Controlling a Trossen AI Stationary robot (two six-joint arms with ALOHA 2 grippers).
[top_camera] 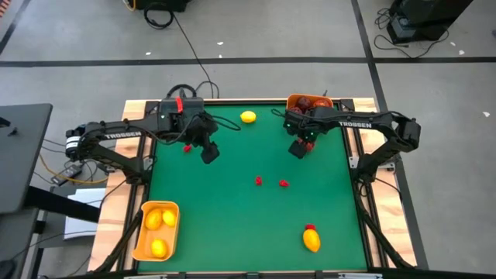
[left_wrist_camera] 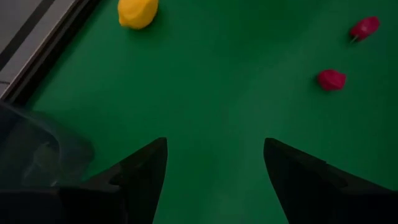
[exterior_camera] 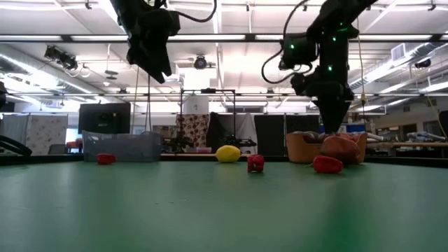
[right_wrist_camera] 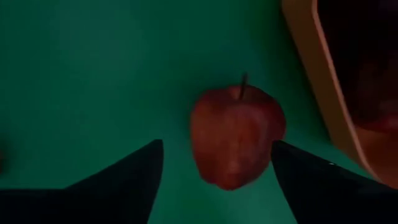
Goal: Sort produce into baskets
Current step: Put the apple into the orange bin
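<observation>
My right gripper [top_camera: 298,149] is open and low over the table's far right part. Its fingers stand on either side of a dark red apple [right_wrist_camera: 236,137] that rests on the green table, just beside the far orange basket [top_camera: 310,102], which holds dark red fruits. My left gripper [top_camera: 209,153] is open and empty, raised above the table's far left part [exterior_camera: 159,70]. A yellow lemon [top_camera: 248,117] lies near the far edge. Small red bits [top_camera: 259,180] [top_camera: 284,184] [top_camera: 187,147] lie on the table. The grey tray [exterior_camera: 122,145] stands at the far left.
A second orange basket [top_camera: 157,230] at the near left holds yellow lemons. Another lemon with a red bit against it [top_camera: 311,239] lies near the right front. The table's middle and near part are not bare.
</observation>
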